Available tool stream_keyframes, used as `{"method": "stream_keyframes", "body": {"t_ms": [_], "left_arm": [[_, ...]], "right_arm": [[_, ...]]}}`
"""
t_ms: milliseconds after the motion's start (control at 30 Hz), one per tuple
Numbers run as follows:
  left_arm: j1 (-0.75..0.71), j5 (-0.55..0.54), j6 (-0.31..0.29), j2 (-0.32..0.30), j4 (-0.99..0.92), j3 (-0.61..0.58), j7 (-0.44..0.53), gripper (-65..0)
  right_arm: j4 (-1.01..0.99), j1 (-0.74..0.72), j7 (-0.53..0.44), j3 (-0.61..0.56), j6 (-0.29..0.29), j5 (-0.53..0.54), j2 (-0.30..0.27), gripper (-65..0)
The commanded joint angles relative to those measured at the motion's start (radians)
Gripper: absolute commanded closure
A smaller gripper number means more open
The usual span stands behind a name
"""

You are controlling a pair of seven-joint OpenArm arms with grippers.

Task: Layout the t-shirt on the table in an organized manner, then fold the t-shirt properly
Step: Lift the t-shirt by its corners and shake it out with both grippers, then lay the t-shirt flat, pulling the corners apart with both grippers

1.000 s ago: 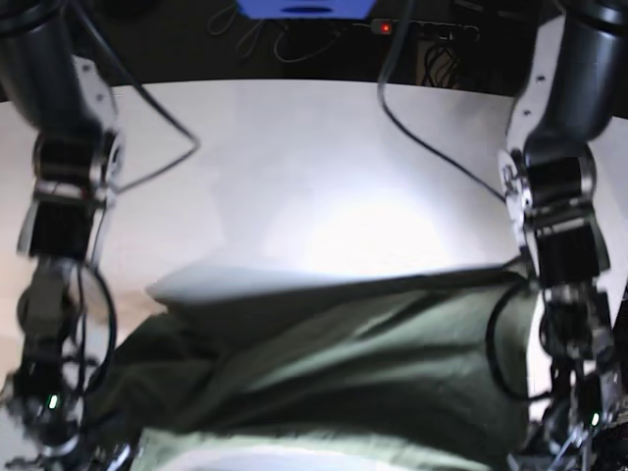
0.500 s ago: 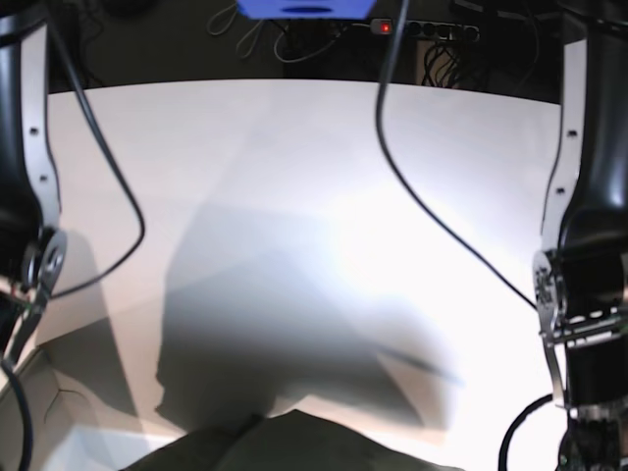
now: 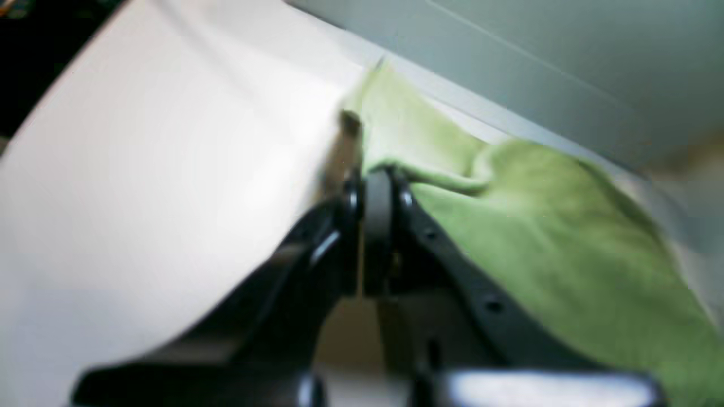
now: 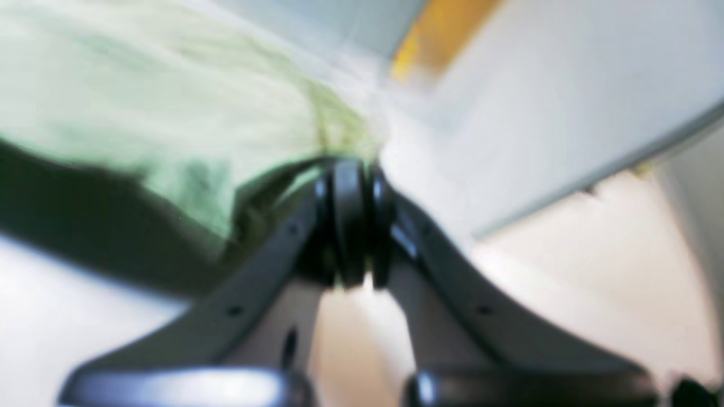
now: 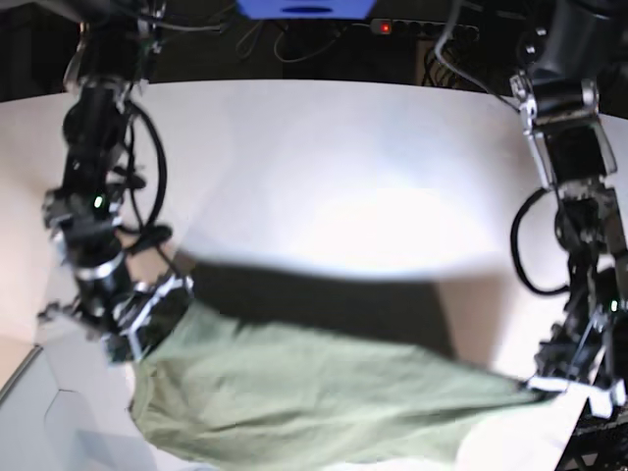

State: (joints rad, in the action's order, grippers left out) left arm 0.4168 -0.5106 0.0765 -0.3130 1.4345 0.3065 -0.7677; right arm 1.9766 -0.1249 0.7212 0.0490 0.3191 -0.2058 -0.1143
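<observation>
T-shirt [image 5: 314, 402], barely in view half a second ago, now hangs stretched above the near edge of the bench [image 5: 334, 167], left pincer [image 3: 373, 186] and right pincer [image 4: 350, 186] each pinching a corner, ready for laying flat.

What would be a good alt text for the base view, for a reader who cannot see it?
Two robot arms hold an olive-green t-shirt stretched between them above a white table, casting a dark shadow on it. The right tool grips one end of the cloth and the left tool grips the other.
</observation>
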Motion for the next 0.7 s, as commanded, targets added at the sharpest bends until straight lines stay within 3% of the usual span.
{"method": "stream_keyframes", "body": {"t_ms": [0, 133, 300, 667], "left_arm": [[-0.039, -0.01, 0.003, -0.004, 0.012, 0.024, 0.0, -0.2], [-0.227, -0.01, 0.003, 0.005, 0.005, 0.101, 0.0, -0.2], [-0.418, -0.01, 0.003, 0.007, 0.019, 0.109, 0.0, -0.2], [-0.563, -0.009, 0.003, -0.044, 0.165, 0.112, 0.0, -0.2]], "right_arm": [[0.019, 0.038, -0.053, 0.001, -0.007, 0.001, 0.009, 0.0], [0.016, 0.201, -0.145, 0.002, -0.007, 0.001, 0.066, 0.0], [0.011, 0.327, -0.176, 0.004, -0.007, 0.001, 0.075, 0.0], [0.02, 0.434, -0.197, 0.068, -0.005, 0.001, 0.064, 0.0]]}}
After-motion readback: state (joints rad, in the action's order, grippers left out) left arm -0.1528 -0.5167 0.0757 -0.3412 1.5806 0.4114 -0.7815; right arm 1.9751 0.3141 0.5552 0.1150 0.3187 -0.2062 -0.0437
